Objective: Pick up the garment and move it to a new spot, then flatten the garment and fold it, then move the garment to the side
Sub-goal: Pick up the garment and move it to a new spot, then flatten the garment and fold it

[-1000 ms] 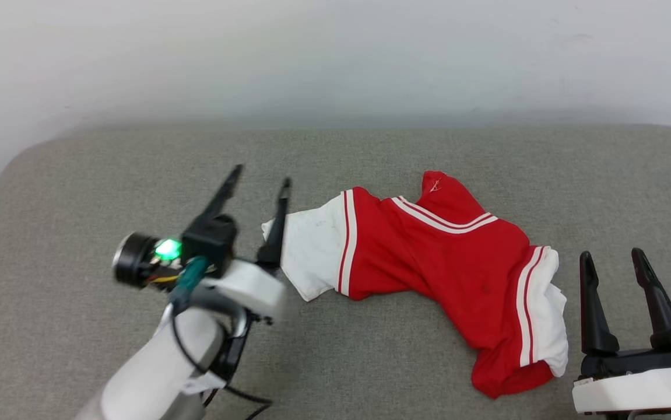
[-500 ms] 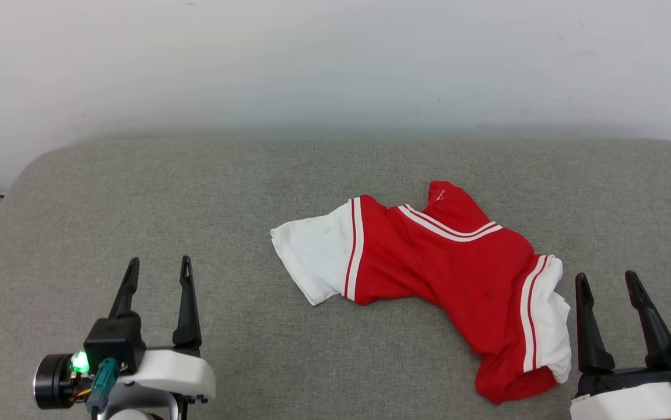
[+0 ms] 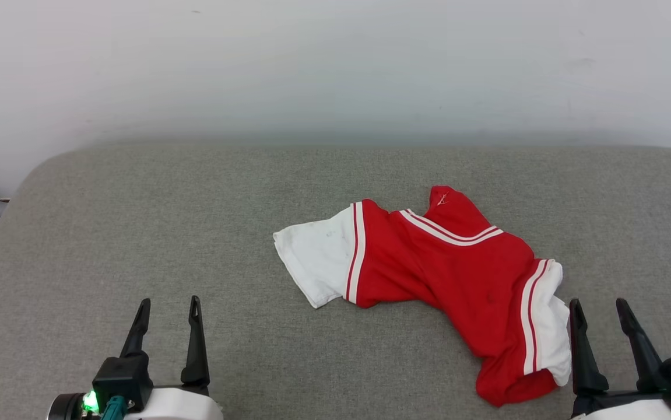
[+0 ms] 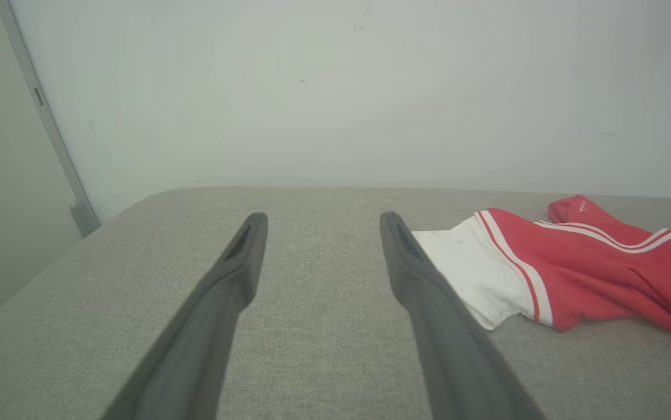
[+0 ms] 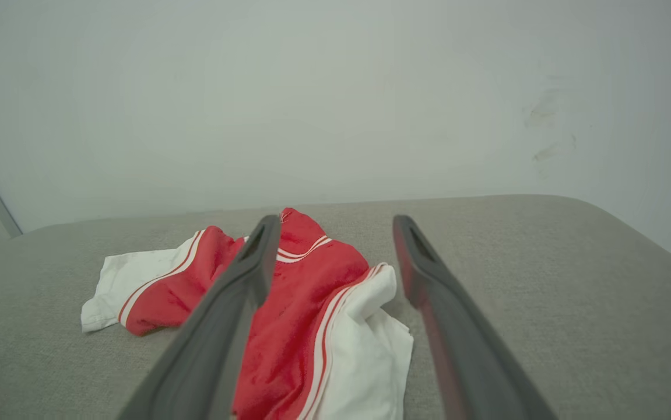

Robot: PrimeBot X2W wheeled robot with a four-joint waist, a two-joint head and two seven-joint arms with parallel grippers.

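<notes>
The garment [image 3: 428,262], a crumpled red T-shirt with white sleeve ends and thin stripe trim, is laid right of centre on the grey woven cushion [image 3: 137,221]. Its tiny white mark [image 3: 441,199] cannot be read. The left gripper [image 3: 170,300] and right gripper [image 3: 598,301] are held with fingers apart, empty

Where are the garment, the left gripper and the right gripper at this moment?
garment [image 3: 457,262]: head view, middle of its red body.
left gripper [image 3: 169,303]: head view, midway between its open fingertips.
right gripper [image 3: 597,304]: head view, midway between its open fingertips.
</notes>
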